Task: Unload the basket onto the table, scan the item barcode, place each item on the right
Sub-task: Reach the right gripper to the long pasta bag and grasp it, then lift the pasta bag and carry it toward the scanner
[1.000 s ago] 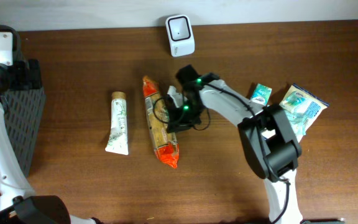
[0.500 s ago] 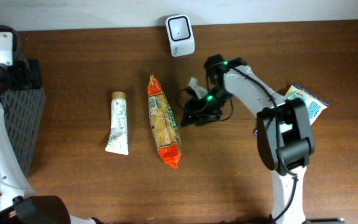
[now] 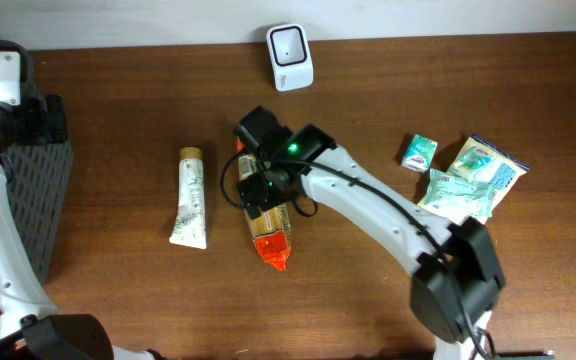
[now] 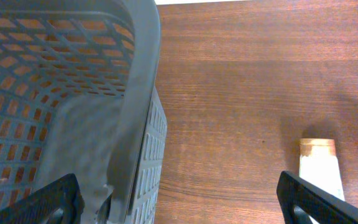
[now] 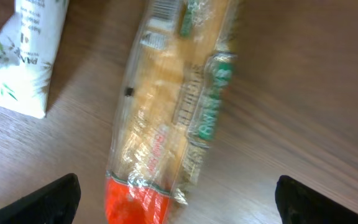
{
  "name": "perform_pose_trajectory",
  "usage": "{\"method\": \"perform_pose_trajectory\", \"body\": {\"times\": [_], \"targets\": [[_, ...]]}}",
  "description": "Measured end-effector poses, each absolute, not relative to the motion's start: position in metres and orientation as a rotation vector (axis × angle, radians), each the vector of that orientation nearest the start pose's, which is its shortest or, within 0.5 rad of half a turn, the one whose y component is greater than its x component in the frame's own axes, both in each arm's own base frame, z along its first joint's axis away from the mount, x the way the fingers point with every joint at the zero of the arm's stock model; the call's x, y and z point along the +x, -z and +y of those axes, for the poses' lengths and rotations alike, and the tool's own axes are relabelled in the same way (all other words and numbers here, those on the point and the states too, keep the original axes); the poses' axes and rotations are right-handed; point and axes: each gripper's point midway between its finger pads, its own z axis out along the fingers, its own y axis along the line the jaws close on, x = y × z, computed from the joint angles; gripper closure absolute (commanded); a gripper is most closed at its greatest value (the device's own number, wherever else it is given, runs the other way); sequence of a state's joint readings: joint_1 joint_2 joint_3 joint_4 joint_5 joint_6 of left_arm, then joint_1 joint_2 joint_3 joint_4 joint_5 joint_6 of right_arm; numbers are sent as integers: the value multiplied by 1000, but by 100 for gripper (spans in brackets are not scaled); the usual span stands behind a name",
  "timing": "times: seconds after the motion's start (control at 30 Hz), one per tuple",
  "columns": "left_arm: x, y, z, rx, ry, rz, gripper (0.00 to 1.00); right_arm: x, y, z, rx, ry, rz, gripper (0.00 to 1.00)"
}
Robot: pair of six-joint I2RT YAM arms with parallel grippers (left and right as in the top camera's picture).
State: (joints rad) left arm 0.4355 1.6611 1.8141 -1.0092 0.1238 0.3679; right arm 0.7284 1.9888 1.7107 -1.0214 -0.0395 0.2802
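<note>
One orange snack pack (image 3: 268, 238) lies mid-table under the spread right gripper (image 5: 178, 202), with one tube (image 3: 190, 198) beside it, one scanner (image 3: 290, 45) behind, three green packets (image 3: 486, 167) far right, and one basket (image 3: 38, 190) by the spread left gripper (image 4: 179, 208).

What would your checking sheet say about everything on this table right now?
Surface: brown wooden table, no spills seen.
Job's things: white scanner at the far edge; snack packet lying flat mid-table, partly under the right tool.
Clutter: tube lying left of the packet; green packets on the right side.
Tools: left tool open, beside the basket's rim, holding nothing; right tool open above the packet, not gripping it.
Cables: black cable loop hanging by the right tool.
Surroundings: dark mesh basket at the left edge; pale wall behind the table.
</note>
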Motion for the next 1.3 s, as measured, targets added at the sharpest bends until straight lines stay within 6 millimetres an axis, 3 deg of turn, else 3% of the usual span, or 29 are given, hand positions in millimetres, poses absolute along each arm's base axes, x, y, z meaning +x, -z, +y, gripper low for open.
{"method": "perform_pose_trajectory", "body": {"times": [0.03, 0.13, 0.23, 0.37, 0.53, 0.6, 0.87, 1.0, 1.1, 1.17, 1.23, 1.3], "targets": [[405, -288, 165, -25, -215, 2430, 1, 324, -81, 309, -667, -291, 2882, 1], [405, -288, 165, -26, -216, 2430, 1, 310, -32, 312, -687, -318, 2992, 1], [405, -288, 165, -25, -215, 2430, 1, 304, -10, 312, -695, -317, 3050, 2], [405, -288, 165, -26, -216, 2430, 1, 301, -7, 314, -703, -326, 3058, 48], [405, -288, 165, -26, -215, 2430, 1, 300, -7, 314, -679, -328, 3069, 73], [405, -288, 165, -26, -215, 2430, 1, 301, -9, 315, -674, -329, 3069, 95], [405, -288, 165, -26, -215, 2430, 1, 299, -24, 300, -668, -300, 3137, 96], [405, -288, 165, -26, -216, 2430, 1, 293, -29, 306, -724, -398, 3138, 96], [405, -288, 165, -26, -216, 2430, 1, 290, -46, 311, -809, -534, 3099, 96], [405, -288, 165, -26, -216, 2430, 1, 300, -49, 306, -816, -516, 3063, 96], [405, -288, 165, -26, -216, 2430, 1, 315, -41, 298, -857, -402, 2999, 96], [405, -288, 165, -25, -216, 2430, 1, 317, -32, 289, -887, -315, 2984, 96]]}}
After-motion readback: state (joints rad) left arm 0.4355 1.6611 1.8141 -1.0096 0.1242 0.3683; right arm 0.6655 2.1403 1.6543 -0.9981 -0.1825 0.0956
